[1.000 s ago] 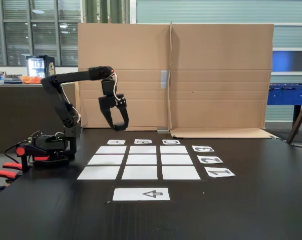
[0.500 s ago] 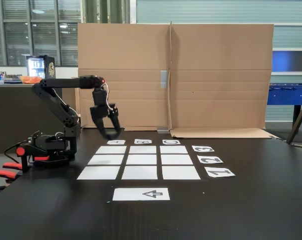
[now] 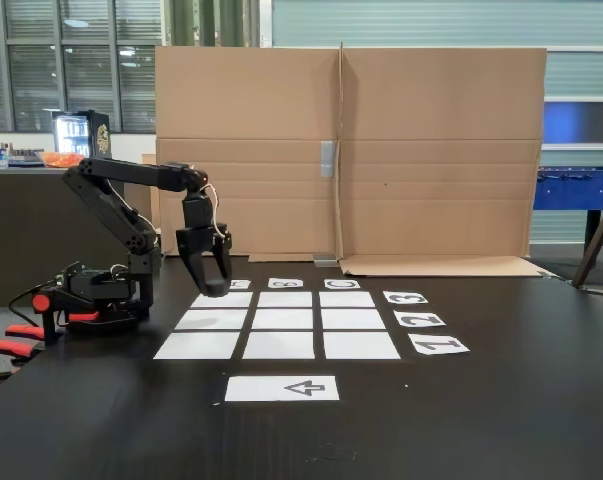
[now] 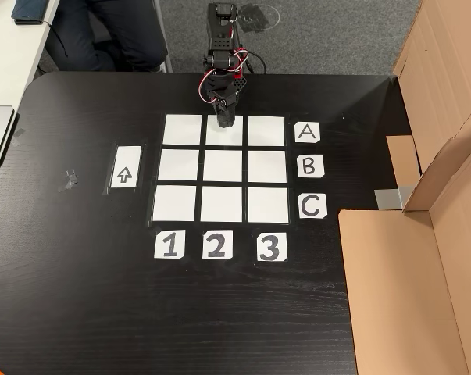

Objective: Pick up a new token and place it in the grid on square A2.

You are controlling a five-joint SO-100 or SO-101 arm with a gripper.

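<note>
Grid (image 4: 224, 167): nine blank white paper rectangles, three by three, flat on a black table (image 4: 79, 297), with narrow dark gaps between them; also seen low and foreshortened in the fixed view (image 3: 279, 320). Label cards: A (image 4: 306, 133), B (image 4: 309, 166) and C (image 4: 312, 205) lie along the right edge of the grid in the other view, and 1 (image 4: 169, 244), 2 (image 4: 215, 245) and 3 (image 4: 270, 246) along its near edge. Square A2 (image 4: 225, 130) is the middle rectangle of the far row in the other view; in the fixed view it is the middle of the left column (image 3: 212, 320). The gripper (image 4: 224, 120) hangs at the far edge of A2 in the other view; in the fixed view it points down (image 3: 213, 290) over the far-left part of the grid, off the paper as far as can be judged. Fingers look slightly parted in the fixed view, but whether they hold anything cannot be told; no black token can be made out on any square. A white sheet printed with an arrow (image 4: 126, 167) lies left of the grid in the other view. The fixed view adds a tall cardboard screen (image 3: 381, 150) behind the table, windows far left and the arm's base (image 3: 96, 295). The other view adds grey carpet, a folded cardboard flap (image 4: 407, 258) at right and a seated person's legs (image 4: 118, 31) at the far left.
</note>
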